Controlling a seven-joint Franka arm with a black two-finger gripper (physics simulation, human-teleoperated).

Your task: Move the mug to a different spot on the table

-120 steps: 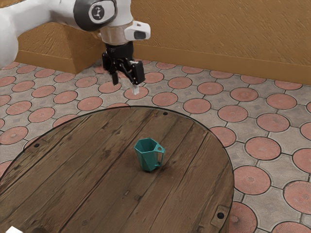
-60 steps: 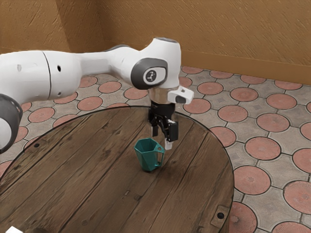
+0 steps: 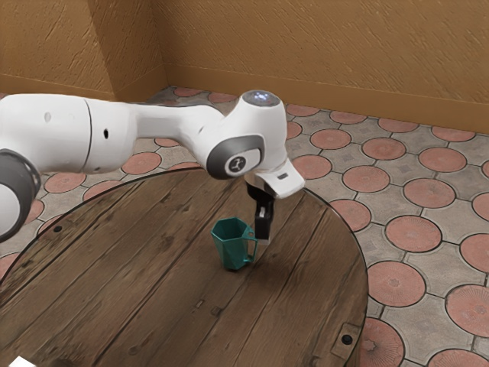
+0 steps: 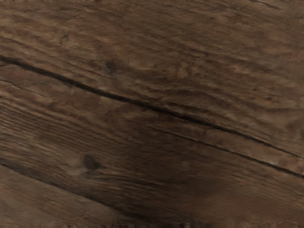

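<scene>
Mug [image 3: 231, 246] — teal, faceted, upright — on round plank table [image 3: 153, 290].

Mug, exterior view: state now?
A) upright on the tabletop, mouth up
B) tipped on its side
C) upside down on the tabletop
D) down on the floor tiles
A: the teal mug stands upright on the round wooden table with its open mouth up and its handle toward the exterior view's right. The gripper is right at that handle side.
</scene>
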